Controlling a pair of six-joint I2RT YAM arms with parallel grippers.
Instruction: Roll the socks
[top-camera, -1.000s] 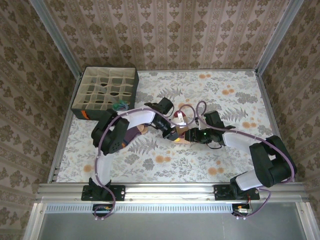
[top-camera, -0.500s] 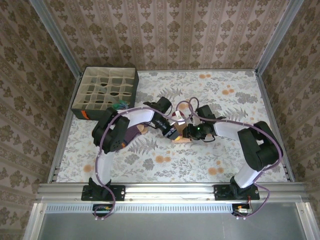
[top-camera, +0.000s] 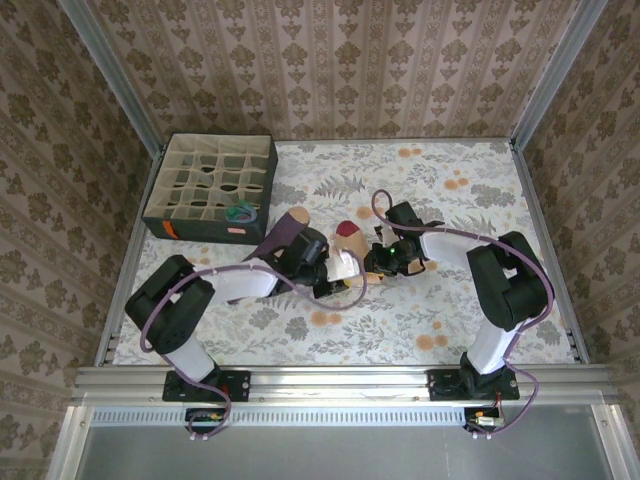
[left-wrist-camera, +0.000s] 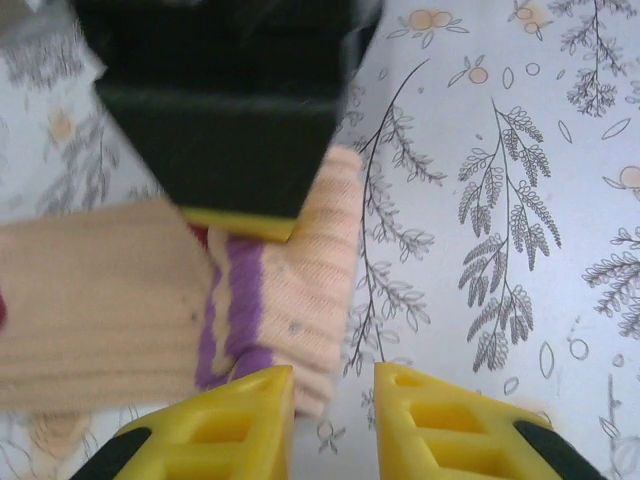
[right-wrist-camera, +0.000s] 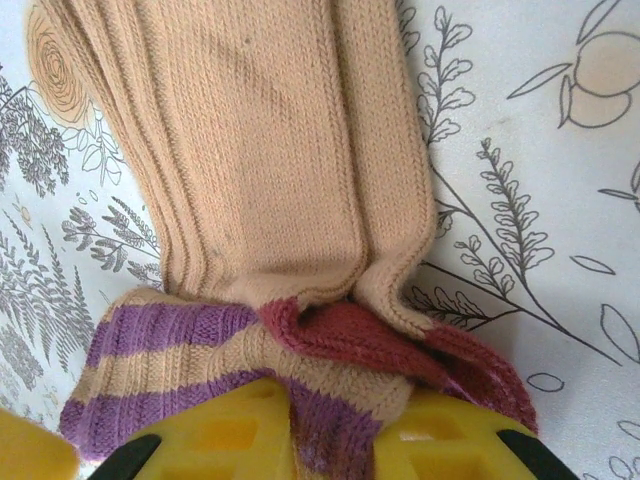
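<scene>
Since my right gripper (right-wrist-camera: 330, 425) is clamped on the purple-striped cuff of the peach knit sock with maroon toe (right-wrist-camera: 270, 180), lying mid-table, I should roll that cuff tightly toward the far toe. My left gripper (left-wrist-camera: 333, 400), jaws slightly apart and empty beside the cuff, should steady the leg.

Evenly and softly lit from above, bright and matte on the patterned bench (top-camera: 450, 300), with only faint, short shadows beneath the arms (top-camera: 455, 245). Sharp across the overhead view, corners included. Smeared and out of focus on the close black housing (left-wrist-camera: 230, 110) in the left wrist view; crisp down to the knit ribs of the peach sock (right-wrist-camera: 270, 150) in the right wrist view.
</scene>
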